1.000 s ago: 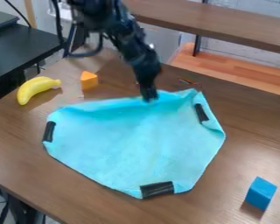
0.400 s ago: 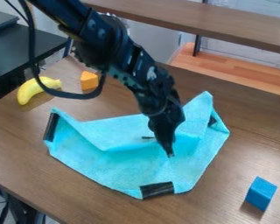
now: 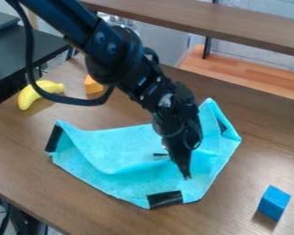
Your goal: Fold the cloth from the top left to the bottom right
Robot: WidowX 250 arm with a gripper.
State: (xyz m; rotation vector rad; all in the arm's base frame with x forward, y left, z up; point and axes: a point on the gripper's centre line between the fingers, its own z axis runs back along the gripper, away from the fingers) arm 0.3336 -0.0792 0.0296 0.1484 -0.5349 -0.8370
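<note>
The cloth point(image 3: 121, 147) lies on the table point(image 3: 260, 156), in the middle of the view. It looks soft, thin and light, so it should bend with just a little pull. It won't break, but it won't stay flat by itself either. It can puff up and make lumps, and there is a big floppy dip in it on the left of the gripper point(image 3: 185, 176). The gripper is pinching the top part of the cloth, with its tip down low near the front.

The best place to hold is the edge, with just a small pinch. A pinch that is too deep could grab both layers and drag the whole cloth along. The cloth is not slick, I think, so a soft squeeze should do. The black patches may be a bit stiffer: one on the left point(image 3: 53, 138), one at the front point(image 3: 165, 199) and one on the right point(image 3: 221, 126). They might bend less than the rest.

The arm point(image 3: 115, 50) comes down from the top left. The banana point(image 3: 30, 97) and the orange block point(image 3: 92, 86) sit behind the cloth, and the blue block point(image 3: 274, 202) is off to the right.
</note>
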